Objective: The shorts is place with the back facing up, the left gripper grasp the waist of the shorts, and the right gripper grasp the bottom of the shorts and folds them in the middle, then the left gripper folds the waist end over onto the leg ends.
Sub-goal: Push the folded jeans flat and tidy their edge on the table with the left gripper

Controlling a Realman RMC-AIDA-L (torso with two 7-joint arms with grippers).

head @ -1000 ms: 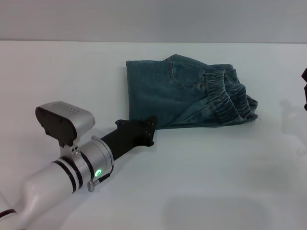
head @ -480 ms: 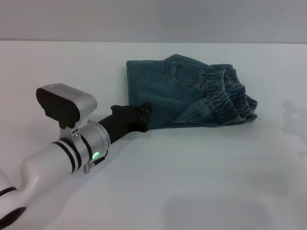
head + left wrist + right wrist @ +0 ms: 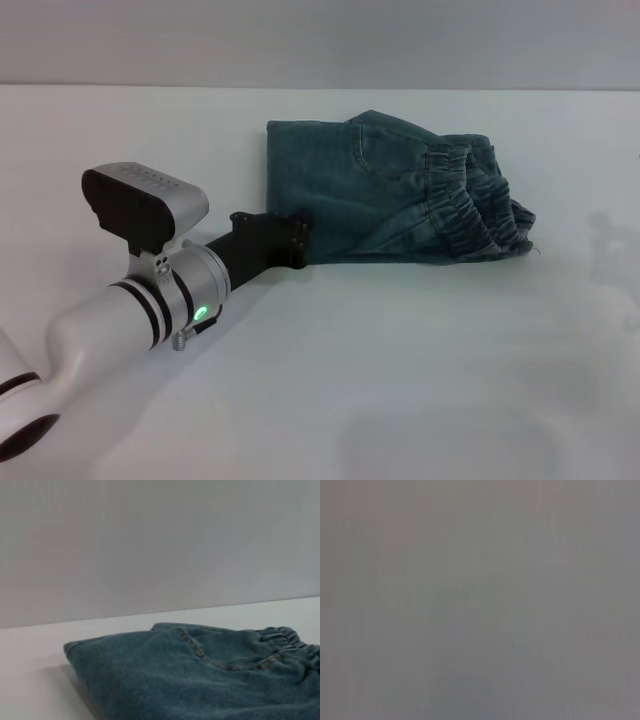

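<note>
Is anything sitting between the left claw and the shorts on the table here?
Nothing visible does. The left claw is right at the near left corner of the folded shorts, with only bare white table around it. The waist lies folded over on the right side.

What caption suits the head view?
Left tool at the near corner of the folded shorts, waist lying on top.

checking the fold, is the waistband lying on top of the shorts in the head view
Yes, the ruffled waist lies on top of the folded shorts, toward the robot's right, with flat denim beneath it.
</note>
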